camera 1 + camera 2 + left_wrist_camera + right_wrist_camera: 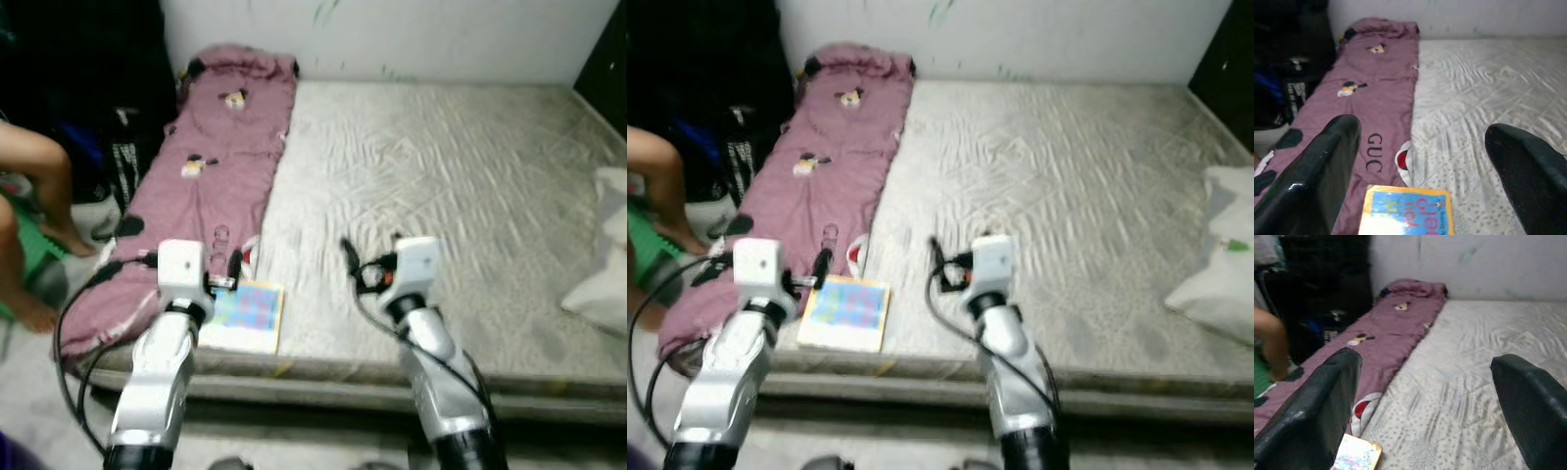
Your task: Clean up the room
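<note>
The bed point(470, 186) carries a gray mattress cover. A mauve blanket point(211, 166) lies along its left edge. A colorful book point(247, 315) rests at the near edge, beside the blanket. My left end effector point(1420, 161) is released above the book; my right end effector point(1425, 401) is released over the mattress.

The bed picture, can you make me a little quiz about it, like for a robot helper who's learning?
1. True or false: the colourful book lies on the mattress near its front edge.
2. Which end effector is nearer the book: left or right?
3. What colour is the blanket along the mattress's left side?

Key:
1. True, beside the blanket.
2. The left; the book lies just below its open fingers.
3. Pinkish purple, with small cartoon prints.
</note>
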Available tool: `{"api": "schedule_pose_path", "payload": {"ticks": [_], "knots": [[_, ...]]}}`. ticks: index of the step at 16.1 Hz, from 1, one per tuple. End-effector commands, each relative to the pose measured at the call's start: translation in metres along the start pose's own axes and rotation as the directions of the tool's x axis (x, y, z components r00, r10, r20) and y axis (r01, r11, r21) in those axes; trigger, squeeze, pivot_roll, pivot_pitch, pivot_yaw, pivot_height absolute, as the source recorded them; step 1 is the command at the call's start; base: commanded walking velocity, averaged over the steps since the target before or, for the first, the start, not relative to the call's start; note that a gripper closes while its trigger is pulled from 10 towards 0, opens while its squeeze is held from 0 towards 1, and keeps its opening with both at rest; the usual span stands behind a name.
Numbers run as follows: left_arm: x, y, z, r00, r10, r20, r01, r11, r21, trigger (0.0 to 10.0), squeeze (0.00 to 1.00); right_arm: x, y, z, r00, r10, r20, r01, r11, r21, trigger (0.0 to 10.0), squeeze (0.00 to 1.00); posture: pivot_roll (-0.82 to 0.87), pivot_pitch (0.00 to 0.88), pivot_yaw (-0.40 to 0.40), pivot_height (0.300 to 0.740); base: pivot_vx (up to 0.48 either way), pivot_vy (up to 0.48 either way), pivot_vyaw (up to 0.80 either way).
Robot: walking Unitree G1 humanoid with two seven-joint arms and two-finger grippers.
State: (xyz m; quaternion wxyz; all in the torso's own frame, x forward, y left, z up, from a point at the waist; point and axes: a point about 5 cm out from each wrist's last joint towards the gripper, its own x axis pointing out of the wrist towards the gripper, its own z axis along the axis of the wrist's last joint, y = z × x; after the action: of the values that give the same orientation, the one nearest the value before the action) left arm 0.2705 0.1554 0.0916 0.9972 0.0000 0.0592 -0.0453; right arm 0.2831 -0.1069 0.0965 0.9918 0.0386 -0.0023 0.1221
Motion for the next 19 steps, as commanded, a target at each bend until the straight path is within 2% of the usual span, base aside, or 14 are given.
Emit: {"api": "schedule_pose_path", "payload": {"ticks": [1, 19], "knots": [[0.0016, -0.0053, 0.0013, 1.0, -0.017, 0.004, 0.017, 1.0, 0.0, 10.0, 0.0, -0.0018, -0.0081, -0.0016, 1.0, -0.022, -0.01, 0.022, 1.0, -0.012, 10.0, 0.0, -0.03, 0.0, 0.028, 0.74, 0.0, -0.337, 0.0], [0.0011, -0.007, 0.0003, 1.0, -0.03, 0.005, 0.03, 1.0, 0.0, 10.0, 0.0, -0.0023, -0.0077, -0.0034, 1.0, -0.017, -0.016, 0.017, 1.0, -0.013, 10.0, 0.0, -0.03, 0.0, 0.025, 0.74, 0.0, -0.32, 0.0]]}}
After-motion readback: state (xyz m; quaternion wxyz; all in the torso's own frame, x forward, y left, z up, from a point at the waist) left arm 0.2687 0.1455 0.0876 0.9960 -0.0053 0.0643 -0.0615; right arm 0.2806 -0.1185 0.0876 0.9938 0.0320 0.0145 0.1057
